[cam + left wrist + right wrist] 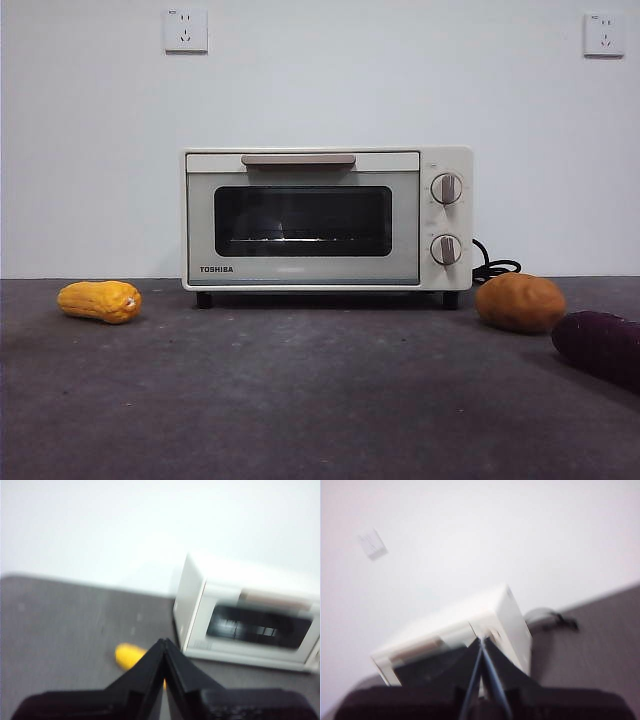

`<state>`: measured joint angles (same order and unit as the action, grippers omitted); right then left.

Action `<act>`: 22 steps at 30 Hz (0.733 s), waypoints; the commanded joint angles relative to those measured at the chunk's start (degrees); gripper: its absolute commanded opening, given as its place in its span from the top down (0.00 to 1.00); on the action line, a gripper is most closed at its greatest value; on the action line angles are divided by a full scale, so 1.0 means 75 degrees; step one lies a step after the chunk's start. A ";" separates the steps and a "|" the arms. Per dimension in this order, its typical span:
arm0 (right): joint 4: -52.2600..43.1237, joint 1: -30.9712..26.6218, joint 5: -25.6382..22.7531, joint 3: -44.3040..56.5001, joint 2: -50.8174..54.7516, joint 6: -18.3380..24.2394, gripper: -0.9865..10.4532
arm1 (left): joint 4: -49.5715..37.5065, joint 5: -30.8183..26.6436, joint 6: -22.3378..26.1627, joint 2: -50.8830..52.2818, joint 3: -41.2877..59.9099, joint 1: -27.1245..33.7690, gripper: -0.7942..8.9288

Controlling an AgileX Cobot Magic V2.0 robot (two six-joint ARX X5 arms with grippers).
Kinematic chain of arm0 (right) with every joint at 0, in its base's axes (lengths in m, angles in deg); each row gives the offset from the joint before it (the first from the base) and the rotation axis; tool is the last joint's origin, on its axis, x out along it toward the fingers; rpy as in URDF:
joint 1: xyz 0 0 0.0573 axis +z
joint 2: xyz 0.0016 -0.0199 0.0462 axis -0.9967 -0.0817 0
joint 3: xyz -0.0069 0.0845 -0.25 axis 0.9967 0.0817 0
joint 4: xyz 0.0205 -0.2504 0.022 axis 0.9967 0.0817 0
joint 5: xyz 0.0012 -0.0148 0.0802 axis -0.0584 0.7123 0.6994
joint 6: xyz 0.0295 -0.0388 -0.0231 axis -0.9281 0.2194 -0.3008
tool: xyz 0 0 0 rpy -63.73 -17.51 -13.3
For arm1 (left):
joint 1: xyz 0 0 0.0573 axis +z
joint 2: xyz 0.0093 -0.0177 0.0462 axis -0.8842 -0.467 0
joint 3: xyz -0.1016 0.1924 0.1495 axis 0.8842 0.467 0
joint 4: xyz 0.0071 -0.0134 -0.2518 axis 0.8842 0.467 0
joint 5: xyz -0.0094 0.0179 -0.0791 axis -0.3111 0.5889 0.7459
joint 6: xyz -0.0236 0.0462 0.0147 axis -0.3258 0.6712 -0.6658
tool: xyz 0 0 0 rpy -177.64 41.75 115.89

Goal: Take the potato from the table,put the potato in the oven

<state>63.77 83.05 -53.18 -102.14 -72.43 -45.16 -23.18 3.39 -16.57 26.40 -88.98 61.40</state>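
Potato (520, 302) rests on table (300, 400) toward right edge, just beside oven (327, 220) lower right corner, near black cord (495, 268); nothing grips it. Oven door shut, handle (298, 159) untouched, so door likely needs opening first. Left gripper (164, 647) jaws pressed together, aloft. Right gripper (481, 645) jaws pressed together, aimed at oven. Ridged yellow vegetable (99, 301) near left edge, purple vegetable (600, 347) at right edge: distractors.

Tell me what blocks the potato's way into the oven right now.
The oven door is shut, so the potato cannot go in until it is opened. The potato lies on the table beside the oven's knob side, with bare tabletop between it and the oven front. Neither gripper is near it.
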 commanded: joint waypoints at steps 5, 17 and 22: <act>-0.0038 0.0006 0.0026 -0.1518 -0.0769 -0.0061 0.91 | -0.0003 0.0475 -0.0085 -0.0909 -0.1612 0.0023 0.92; 0.1708 0.0006 0.1422 -0.4756 -0.3206 -0.0117 0.92 | 0.1425 0.1696 -0.0055 -0.3322 -0.4296 0.0023 0.92; 0.3098 0.0006 0.2200 -0.5916 -0.4258 0.0481 0.92 | 0.1976 0.2436 -0.0032 -0.4476 -0.5149 0.0023 0.92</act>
<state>85.76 83.05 -37.31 -145.48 -103.49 -43.85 -8.68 20.66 -16.83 -5.91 -127.06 61.40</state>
